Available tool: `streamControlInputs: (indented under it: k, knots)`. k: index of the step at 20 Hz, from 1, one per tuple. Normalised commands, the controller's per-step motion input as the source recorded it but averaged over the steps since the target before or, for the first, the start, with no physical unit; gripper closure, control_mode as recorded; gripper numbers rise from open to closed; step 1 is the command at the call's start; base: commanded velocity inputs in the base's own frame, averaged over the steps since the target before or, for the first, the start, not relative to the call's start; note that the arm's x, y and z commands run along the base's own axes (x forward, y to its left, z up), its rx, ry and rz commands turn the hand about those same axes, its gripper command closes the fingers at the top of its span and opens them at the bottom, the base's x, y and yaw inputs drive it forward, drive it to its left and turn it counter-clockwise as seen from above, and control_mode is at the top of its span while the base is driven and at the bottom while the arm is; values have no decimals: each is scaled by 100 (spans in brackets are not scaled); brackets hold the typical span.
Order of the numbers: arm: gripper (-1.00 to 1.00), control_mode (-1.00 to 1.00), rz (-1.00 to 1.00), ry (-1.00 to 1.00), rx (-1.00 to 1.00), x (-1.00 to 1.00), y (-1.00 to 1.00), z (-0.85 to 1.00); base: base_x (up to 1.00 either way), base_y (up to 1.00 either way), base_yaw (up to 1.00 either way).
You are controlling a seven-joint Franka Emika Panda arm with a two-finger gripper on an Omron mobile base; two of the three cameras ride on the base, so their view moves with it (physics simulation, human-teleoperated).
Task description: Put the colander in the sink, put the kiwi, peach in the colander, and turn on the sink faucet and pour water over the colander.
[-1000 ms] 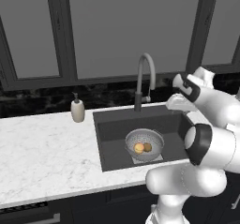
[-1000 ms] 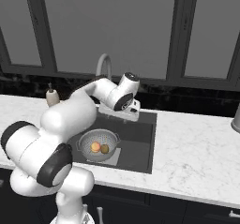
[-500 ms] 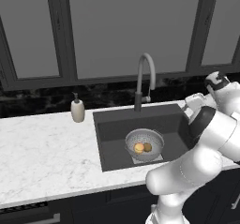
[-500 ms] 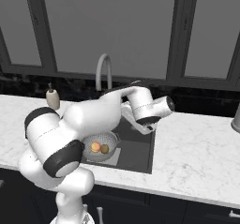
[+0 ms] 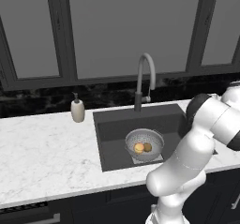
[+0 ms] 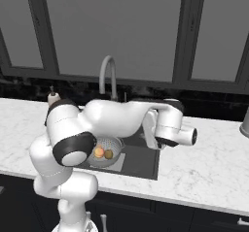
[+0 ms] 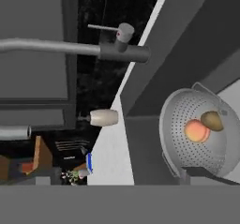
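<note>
The claw (image 6: 154, 140), at the sink's right edge in the right base view, stands spread with nothing between its fingers. Left of it the colander (image 5: 145, 145), a round silvery bowl dotted with small holes, sits upright on the pale patch at the bottom of the dark sink (image 5: 115, 124). Inside, the orange-pink peach (image 7: 197, 130) and the smaller brown kiwi (image 7: 212, 120) lie touching, and behind the basin rises the grey gooseneck faucet (image 5: 145, 80).

- The colander (image 5: 145, 144) in the sink (image 5: 117, 124): silvery perforated metal, matt sheen.
- The sink: dark grey, smooth, matt.
- The sink faucet (image 5: 144, 80) behind the sink: smooth grey metal, darker stem.
- The counter (image 5: 42, 153) around the sink: white veined marble, polished.
- The soap dispenser (image 5: 77, 109) left of the sink: smooth beige.
</note>
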Motion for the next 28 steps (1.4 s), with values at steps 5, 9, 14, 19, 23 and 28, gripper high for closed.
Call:
streamControlInputs:
  k: [5, 9, 14, 19, 23, 28]
  knots:
    - [-100, -100, -28, 38, 26, 7, 0, 16, 0, 0, 0]
    - [-100, -100, -16, 44, 12, 18, 26, 12, 0, 0, 0]
    - [-100, -100, -13, 49, 3, 30, 56, 2, 0, 0, 0]
    - [-100, -100, -17, 33, 22, 10, 33, 0, 0, 0, 0]
    - [-100, -100, -22, 30, 19, 7, 36, 0, 0, 0, 0]
    - [-100, -100, -24, 37, 12, 9, 30, 0, 0, 0, 0]
